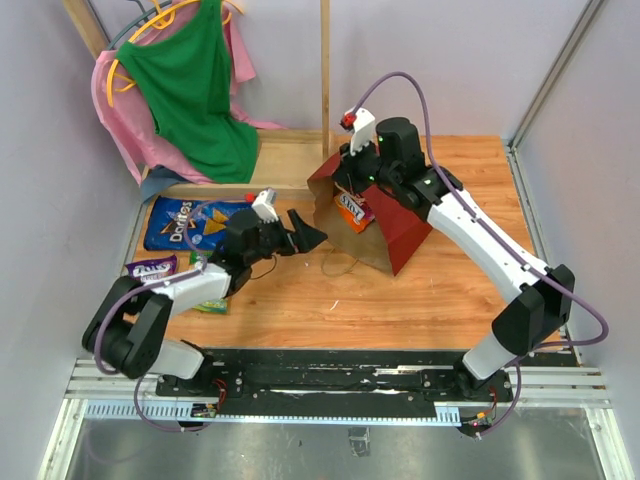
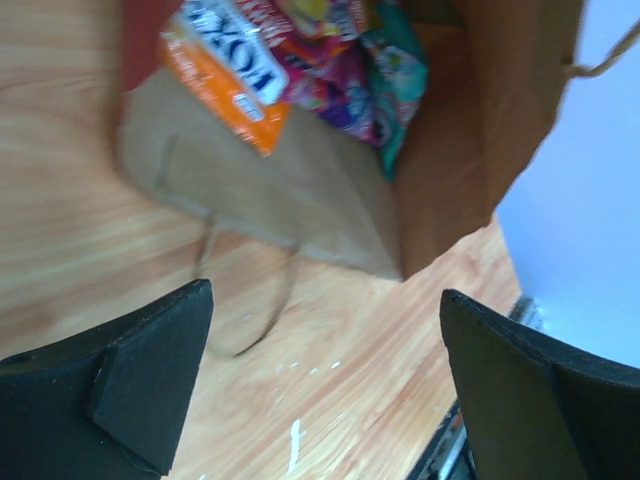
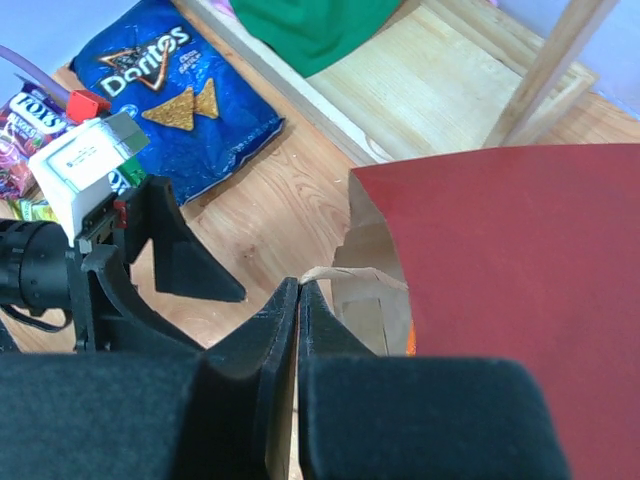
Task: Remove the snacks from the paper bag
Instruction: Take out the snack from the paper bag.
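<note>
Right gripper (image 3: 299, 292), jaws pinched together on the paper bag's handle, tips its mouth toward the wide-open left gripper (image 2: 325, 330), baring the orange packet (image 2: 225, 75) inside. The Doritos bag (image 1: 185, 222) lies outside on the table.

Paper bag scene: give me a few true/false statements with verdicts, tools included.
1. The left tool is open and empty. True.
2. The Doritos bag is inside the paper bag. False: it lies outside, on the table.
3. The right tool is open. False: it is shut, pinching the paper bag's handle.
4. An orange packet lies inside the paper bag. True.
5. The paper bag stands upright. False: it lies on its side, mouth toward the left tool.
</note>
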